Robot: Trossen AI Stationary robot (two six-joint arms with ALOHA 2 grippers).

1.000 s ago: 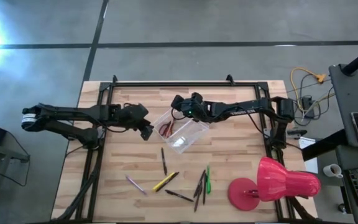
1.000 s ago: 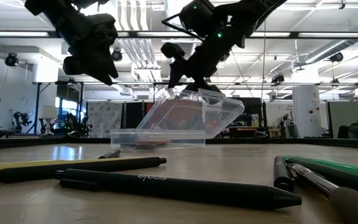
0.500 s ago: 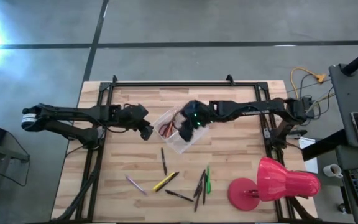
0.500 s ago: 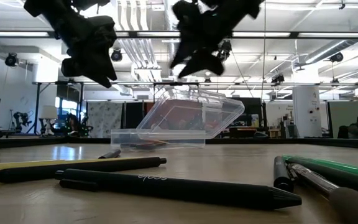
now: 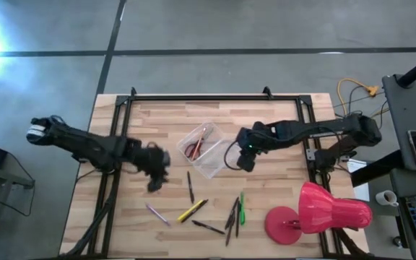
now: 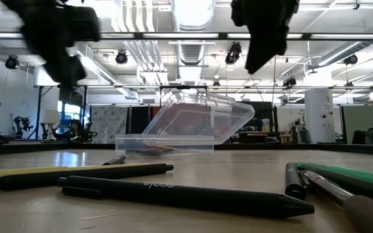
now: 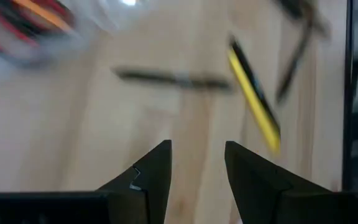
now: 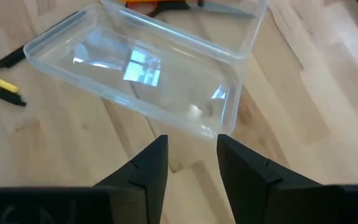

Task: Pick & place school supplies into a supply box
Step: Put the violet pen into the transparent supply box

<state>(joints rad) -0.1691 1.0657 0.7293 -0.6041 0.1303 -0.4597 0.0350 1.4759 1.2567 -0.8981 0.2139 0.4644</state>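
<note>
Scissors (image 5: 193,149) lie in the clear supply box (image 5: 219,162), while both pincers, left (image 5: 155,180) and right (image 5: 245,160), hover empty, fingers apart, over loose pens on the table (image 5: 280,188).

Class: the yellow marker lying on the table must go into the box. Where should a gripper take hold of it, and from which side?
Probably mid-barrel, from straight above, fingers closing across its width. The yellow marker lies flat and slanted on the table, right against a dark pen, so its middle is free on one side only. The open left gripper is nearest.

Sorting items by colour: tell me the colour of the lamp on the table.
The lamp is red, clearest in the high view.
</note>
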